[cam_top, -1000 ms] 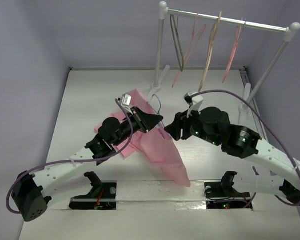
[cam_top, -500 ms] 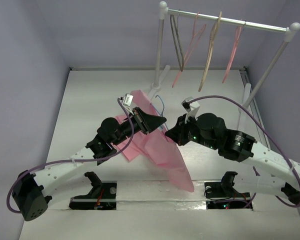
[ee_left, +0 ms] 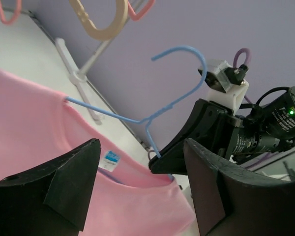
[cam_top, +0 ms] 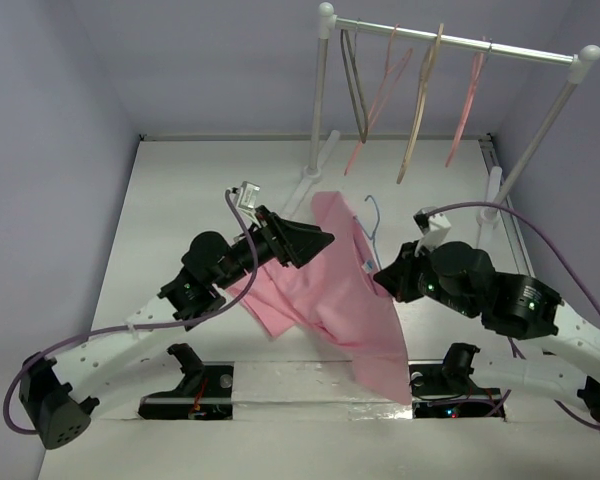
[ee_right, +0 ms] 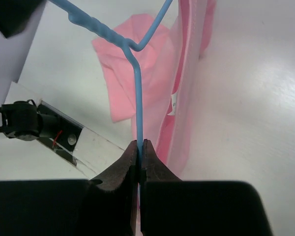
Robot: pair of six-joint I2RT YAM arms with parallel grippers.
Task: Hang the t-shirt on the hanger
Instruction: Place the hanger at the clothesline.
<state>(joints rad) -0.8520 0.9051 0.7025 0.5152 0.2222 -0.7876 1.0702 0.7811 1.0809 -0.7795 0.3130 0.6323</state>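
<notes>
The right gripper [ee_right: 139,147] is pinched tight on the hanger [ee_right: 138,103], jaws shut on the thin blue wire just below its twisted neck. The t-shirt [cam_top: 330,285] hangs right beside that gripper, on its left, with the white-and-blue tag [ee_left: 109,160] close under the fingertips. Across the shirt from the right gripper sits the left gripper [cam_top: 318,240], jaws spread wide with nothing between them (its near finger [ee_left: 64,191] meets pink cloth, but whether it presses the fabric is hard to say). Only the hook, the neck and parts of both arms of the hanger show; the rest is under the cloth. Well beyond the right gripper stands the rack [cam_top: 450,40].
</notes>
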